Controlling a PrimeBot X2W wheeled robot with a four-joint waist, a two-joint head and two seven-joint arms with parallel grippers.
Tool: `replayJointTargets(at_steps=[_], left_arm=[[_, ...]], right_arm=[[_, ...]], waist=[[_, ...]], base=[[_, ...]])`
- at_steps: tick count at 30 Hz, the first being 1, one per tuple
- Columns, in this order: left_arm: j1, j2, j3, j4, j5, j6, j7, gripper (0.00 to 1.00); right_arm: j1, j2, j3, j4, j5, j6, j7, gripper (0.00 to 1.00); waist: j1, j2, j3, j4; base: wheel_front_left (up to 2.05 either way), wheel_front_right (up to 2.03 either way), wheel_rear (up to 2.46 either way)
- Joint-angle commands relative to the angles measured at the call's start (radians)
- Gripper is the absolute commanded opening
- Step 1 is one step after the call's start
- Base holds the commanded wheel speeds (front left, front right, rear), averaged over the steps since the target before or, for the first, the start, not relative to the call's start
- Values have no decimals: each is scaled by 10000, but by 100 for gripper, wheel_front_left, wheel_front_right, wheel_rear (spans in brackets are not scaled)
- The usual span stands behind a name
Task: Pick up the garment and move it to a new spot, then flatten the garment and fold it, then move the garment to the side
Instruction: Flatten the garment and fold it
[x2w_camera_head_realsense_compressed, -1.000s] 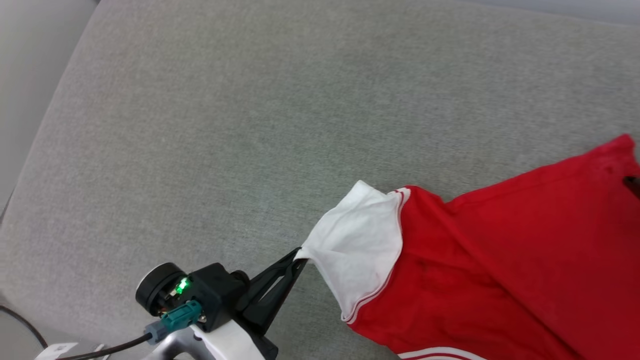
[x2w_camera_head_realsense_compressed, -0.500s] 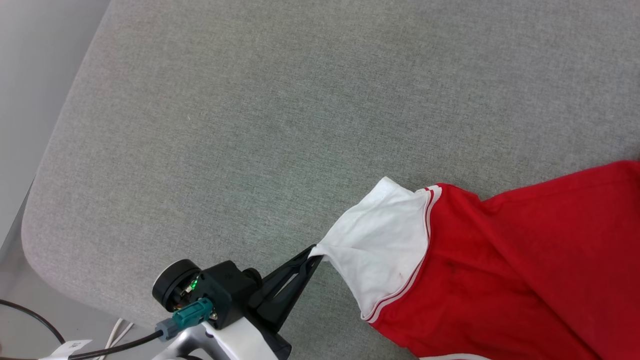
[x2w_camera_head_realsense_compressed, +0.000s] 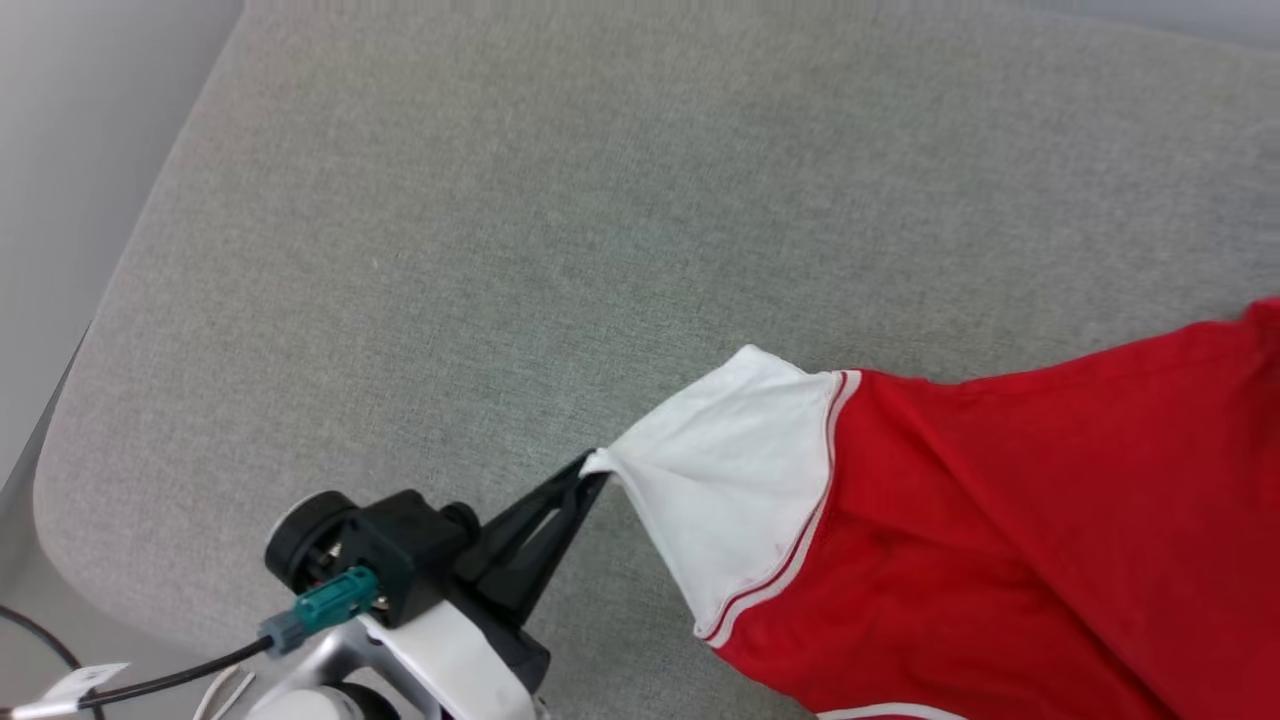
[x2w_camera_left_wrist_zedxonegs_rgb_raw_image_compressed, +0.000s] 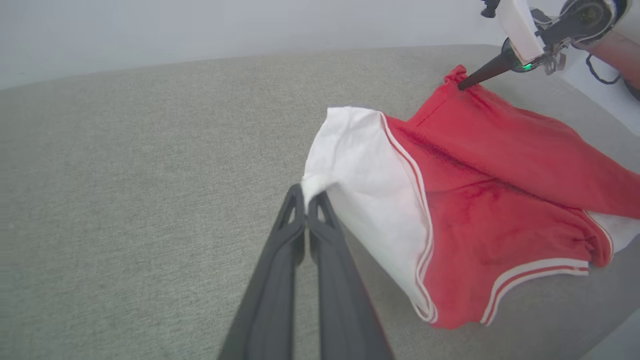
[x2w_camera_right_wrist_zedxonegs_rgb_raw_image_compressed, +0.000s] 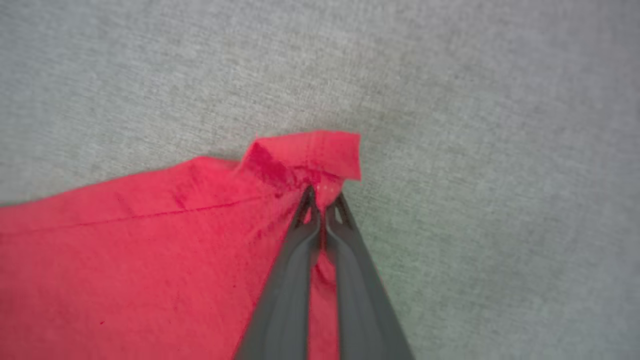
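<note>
Left end effector (x2w_camera_head_realsense_compressed: 596, 469) pinches the white sleeve tip of the red fabric jersey (x2w_camera_head_realsense_compressed: 1000, 530). Right end effector (x2w_camera_right_wrist_zedxonegs_rgb_raw_image_compressed: 322, 194) clamps its far red corner.

Bright, even light, faint soft shadows; right wrist view slightly blurred.

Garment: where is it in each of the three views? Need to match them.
Head view: garment lower right, white sleeve corner pinched by left gripper.
Left wrist view: centre to right; right gripper pinches its far red corner, upper right.
Right wrist view: lower left to centre, red corner in that gripper's grip.
Shared landmark: grey fabric surface beneath it.
</note>
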Motion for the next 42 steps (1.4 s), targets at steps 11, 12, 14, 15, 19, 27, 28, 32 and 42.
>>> replayJointTargets(at_steps=[11, 12, 14, 15, 19, 27, 28, 32, 42], left_arm=[[-712, 906, 1087, -636, 108, 466, 185, 0], [-836, 972, 1204, -716, 121, 513, 213, 0], [-1075, 1175, 1433, -864, 135, 483, 300, 0], [-1234, 1246, 1537, -968, 120, 445, 324, 0], [-1826, 1598, 2113, -1257, -24, 401, 495, 0], [-3330, 2002, 3194, -1563, -168, 329, 689, 0], [-3543, 2019, 3296, -1591, -177, 299, 694, 0], [-4310, 1993, 3716, -1588, -291, 298, 697, 0], [-5723, 1673, 4366, -964, -311, 248, 252, 0]], right_arm=[[-548, -117, 14, -925, 1419, -8, -2408, 0], [-559, -145, 51, -1093, 1523, -8, -2533, 0], [-611, -153, 63, -1447, 1756, -8, -2788, 0], [-630, -200, 71, -1645, 1818, -8, -2859, 0], [-658, -217, 194, -2508, 2070, -6, -3061, 0], [-978, -6, -91, -4036, 2339, -6, -3392, 0], [-1023, 20, -123, -4167, 2363, -6, -3426, 0], [-1274, 114, -215, -4578, 2442, -6, -3648, 0], [-1984, 188, -438, -4837, 2322, -6, -4317, 0]], waist=[[-1, 0, -2089, -1368], [-1, 0, -2219, -1476], [-1, 0, -2484, -1718], [-1, 0, -2573, -1822], [-1, 0, -2929, -2274], [-1, 0, -3241, -2947], [-1, 0, -3260, -3017], [-1, 0, -3257, -3266], [-1, 0, -2801, -3725]], base=[[0, 0, 0], [0, 0, 0], [0, 0, 0], [0, 0, 0], [0, 0, 0], [0, 0, 0], [0, 0, 0], [0, 0, 0], [0, 0, 0]])
